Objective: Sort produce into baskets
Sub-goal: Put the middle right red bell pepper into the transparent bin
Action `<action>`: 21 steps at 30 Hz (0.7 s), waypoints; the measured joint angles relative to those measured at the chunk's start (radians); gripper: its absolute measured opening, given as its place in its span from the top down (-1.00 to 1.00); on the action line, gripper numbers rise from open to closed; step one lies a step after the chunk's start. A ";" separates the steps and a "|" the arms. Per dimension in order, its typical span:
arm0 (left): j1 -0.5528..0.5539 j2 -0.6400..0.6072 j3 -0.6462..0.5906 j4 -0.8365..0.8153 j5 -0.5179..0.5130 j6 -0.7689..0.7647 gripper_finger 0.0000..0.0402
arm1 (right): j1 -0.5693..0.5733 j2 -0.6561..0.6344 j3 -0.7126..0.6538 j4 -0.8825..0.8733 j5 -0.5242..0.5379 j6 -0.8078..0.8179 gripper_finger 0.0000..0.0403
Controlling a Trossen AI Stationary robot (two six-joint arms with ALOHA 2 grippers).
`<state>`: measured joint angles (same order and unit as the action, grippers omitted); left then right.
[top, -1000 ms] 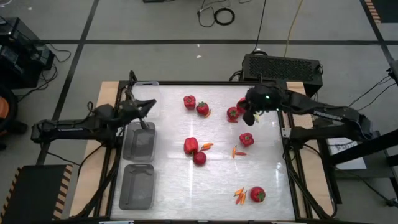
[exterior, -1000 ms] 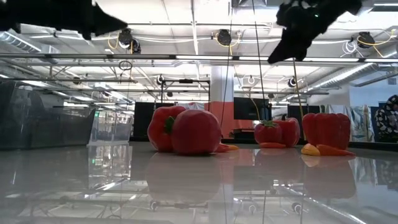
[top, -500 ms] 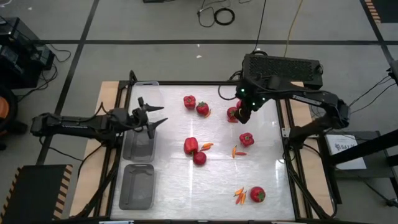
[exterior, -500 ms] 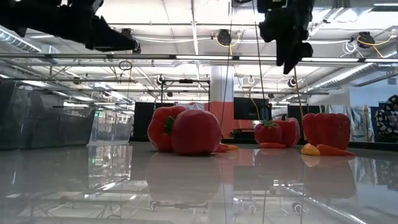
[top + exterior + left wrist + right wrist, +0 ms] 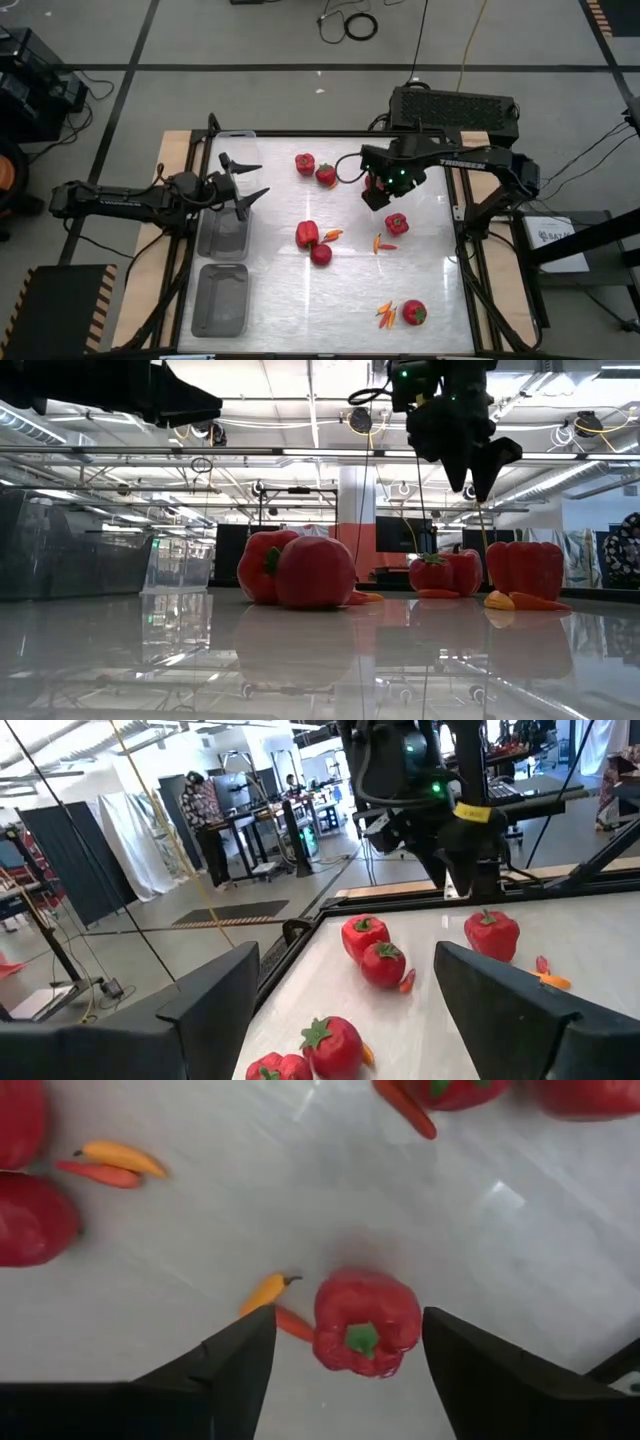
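Red peppers and tomatoes lie scattered on the white table: two at the far middle (image 5: 305,162) (image 5: 326,175), two in the centre (image 5: 307,234) (image 5: 321,254), one near right (image 5: 413,312). Small chilis (image 5: 381,243) lie beside some of them. Three baskets (image 5: 222,232) stand in a row along the left edge. My right gripper (image 5: 375,190) points down, open, above and just short of a red bell pepper (image 5: 367,1323), which rests on the table. My left gripper (image 5: 247,181) hovers level and open beside the far baskets, nothing between its fingers.
A black box (image 5: 455,105) stands behind the table's far right edge. My right arm (image 5: 440,800) shows across the table in the left wrist view. Bare table surface lies between the baskets and the central produce and along the near middle.
Both grippers have opened. My right gripper has swung toward the table's left and near side and tipped from slanting to pointing straight down over the bell pepper. My left gripper has edged out toward the table's middle. No produce has moved.
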<state>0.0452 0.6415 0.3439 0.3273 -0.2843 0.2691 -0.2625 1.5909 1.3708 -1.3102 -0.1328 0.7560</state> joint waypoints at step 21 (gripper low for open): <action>0.000 0.000 0.000 -0.008 0.002 0.002 -0.54 | 0.131 0.045 0.000 0.045 0.057 -0.092 -0.29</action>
<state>0.0452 0.6415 0.3443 0.3195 -0.2825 0.2706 -0.1318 1.6360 1.3708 -1.2651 -0.0755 0.6642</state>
